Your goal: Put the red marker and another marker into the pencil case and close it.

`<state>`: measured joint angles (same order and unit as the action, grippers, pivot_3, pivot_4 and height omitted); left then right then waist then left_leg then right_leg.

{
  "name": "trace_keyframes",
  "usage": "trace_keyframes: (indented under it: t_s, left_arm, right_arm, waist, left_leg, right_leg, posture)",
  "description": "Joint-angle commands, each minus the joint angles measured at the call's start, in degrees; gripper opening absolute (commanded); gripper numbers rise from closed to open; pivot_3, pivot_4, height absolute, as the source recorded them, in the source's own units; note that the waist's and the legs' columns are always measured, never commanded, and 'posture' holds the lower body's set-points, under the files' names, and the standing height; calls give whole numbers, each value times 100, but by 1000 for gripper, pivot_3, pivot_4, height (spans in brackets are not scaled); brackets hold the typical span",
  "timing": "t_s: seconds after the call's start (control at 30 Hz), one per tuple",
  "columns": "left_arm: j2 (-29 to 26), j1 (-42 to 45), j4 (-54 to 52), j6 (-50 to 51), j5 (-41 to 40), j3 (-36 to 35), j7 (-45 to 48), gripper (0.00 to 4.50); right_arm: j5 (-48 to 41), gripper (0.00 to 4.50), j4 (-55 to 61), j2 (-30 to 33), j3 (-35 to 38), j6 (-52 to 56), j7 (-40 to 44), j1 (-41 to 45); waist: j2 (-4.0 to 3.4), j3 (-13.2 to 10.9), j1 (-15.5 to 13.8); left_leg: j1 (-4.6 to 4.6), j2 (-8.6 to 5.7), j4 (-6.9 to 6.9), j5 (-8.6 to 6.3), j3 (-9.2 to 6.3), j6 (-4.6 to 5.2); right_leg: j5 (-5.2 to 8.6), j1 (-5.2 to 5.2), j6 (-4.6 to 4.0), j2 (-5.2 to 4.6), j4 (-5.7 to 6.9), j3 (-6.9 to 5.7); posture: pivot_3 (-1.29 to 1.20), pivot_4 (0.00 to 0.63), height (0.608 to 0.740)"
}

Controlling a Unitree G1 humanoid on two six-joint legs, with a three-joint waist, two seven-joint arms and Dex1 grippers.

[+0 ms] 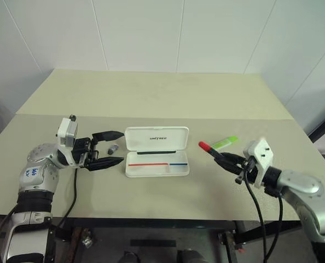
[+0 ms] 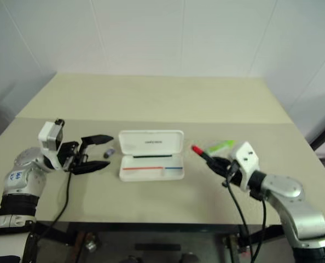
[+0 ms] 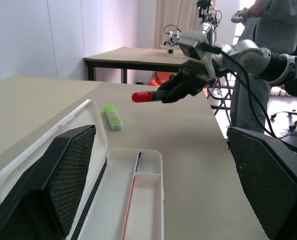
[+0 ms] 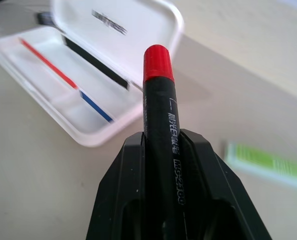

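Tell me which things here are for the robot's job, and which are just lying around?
For the job:
red marker, held in the right end effector
green highlighter, lying on the table
open white pencil case

Just lying around:
small grey thing beside the case

A small grey object is lying on the beige desk, which is standing against a white wall. Farther back, a person is standing near another desk.
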<state>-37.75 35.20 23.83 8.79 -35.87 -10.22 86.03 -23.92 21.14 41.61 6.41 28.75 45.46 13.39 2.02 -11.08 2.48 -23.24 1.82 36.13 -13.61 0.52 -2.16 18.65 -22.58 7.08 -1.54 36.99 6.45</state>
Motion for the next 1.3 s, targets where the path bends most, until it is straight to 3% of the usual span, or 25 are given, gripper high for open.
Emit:
trace_keyframes:
  t_s: [0.03, 0.2, 0.43, 0.67, 1.27, 1.3]
  left_arm:
    - [-206, 45, 246, -221, 93, -77, 515, 4500]
    - [-417, 133, 786, -631, 347, 26, 646, 4500]
    - [-459, 43, 772, -811, 365, 3, 602, 4500]
    - [-499, -232, 448, -737, 279, -72, 493, 4500]
    - [-453, -388, 139, -625, 242, -114, 358, 4500]
    - [-451, -387, 136, -626, 244, -112, 355, 4500]
  right_arm:
    - [215, 614, -43, 183, -538, -219, 464, 585]
    - [1216, 614, -1017, -60, -1579, -972, 637, 1778]
    - [2662, 614, -2750, -861, -2503, -2360, 157, 2859]
    - [3142, 614, -3338, -1385, -2797, -3146, 194, 3252]
    - [3704, 614, -4164, -2188, -2913, -4179, 42, 3589]
    - [3773, 964, -4271, -2193, -2916, -4247, -18, 3604]
  waist:
    - [0, 0, 35]
    - [0, 0, 94]
    - [0, 0, 89]
    - [0, 0, 104]
    - [0, 0, 224]
    - [0, 0, 229]
  left_leg:
    - [0, 0, 0, 0, 1, 0]
    - [-1, 1, 1, 0, 4, 0]
    - [-14, 1, -6, -1, 6, -2]
    - [-88, 7, 21, 0, 1, -3]
    - [-84, 4, 41, 10, -5, -12]
    - [-84, 4, 41, 10, -5, -12]
  right_leg:
    - [0, -2, 0, -1, 1, 1]
    - [0, -7, -1, -3, 4, 1]
    - [4, -31, -9, -7, 12, -2]
    - [4, -114, -8, -17, 60, 0]
    - [4, -113, -10, -13, 88, -7]
    - [4, -113, -10, -13, 89, -7]
  posture:
    - [0, 150, 740]
    - [0, 150, 740]
    - [0, 150, 740]
    - [0, 150, 740]
    - [0, 150, 740]
    - [0, 150, 740]
